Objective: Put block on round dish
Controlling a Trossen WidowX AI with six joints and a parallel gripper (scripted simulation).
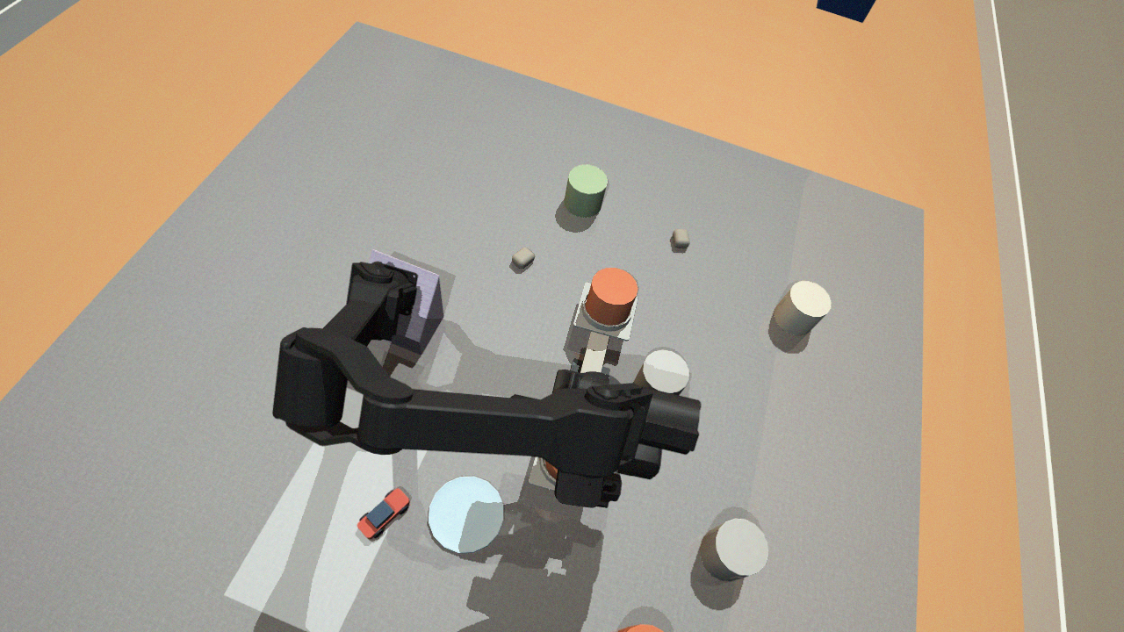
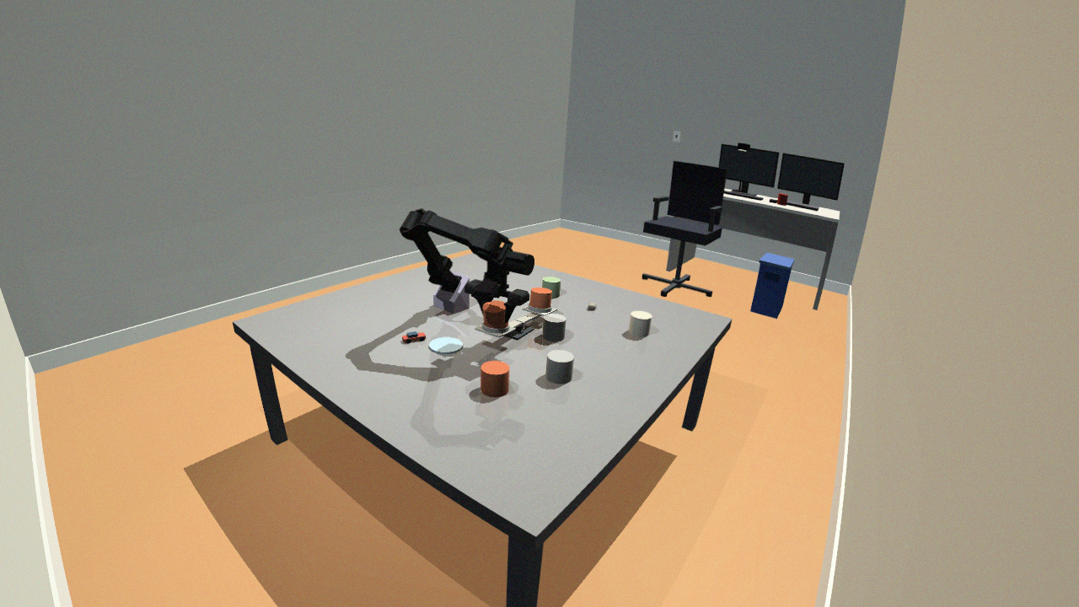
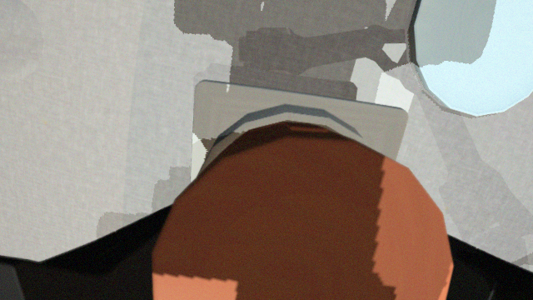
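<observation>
Gripper [image 2: 496, 305] of mine is clamped on the near cup [image 3: 300, 217], above its pan [image 3: 233, 106]; the other cup [image 1: 612, 297] stands apart, the dish [image 1: 464, 514] nearby.

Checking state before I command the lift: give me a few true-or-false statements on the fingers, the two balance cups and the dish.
1. The gripper is shut on the orange cup at the balance's near end. True.
2. The held cup hangs over the pale blue dish. False: the dish lies beside it on the table.
3. The other orange cup stands on its balance pad. True.
4. The block is visible under the held cup. False: none shows.
5. A red toy car lies on the dish. False: it lies beside it.
</observation>
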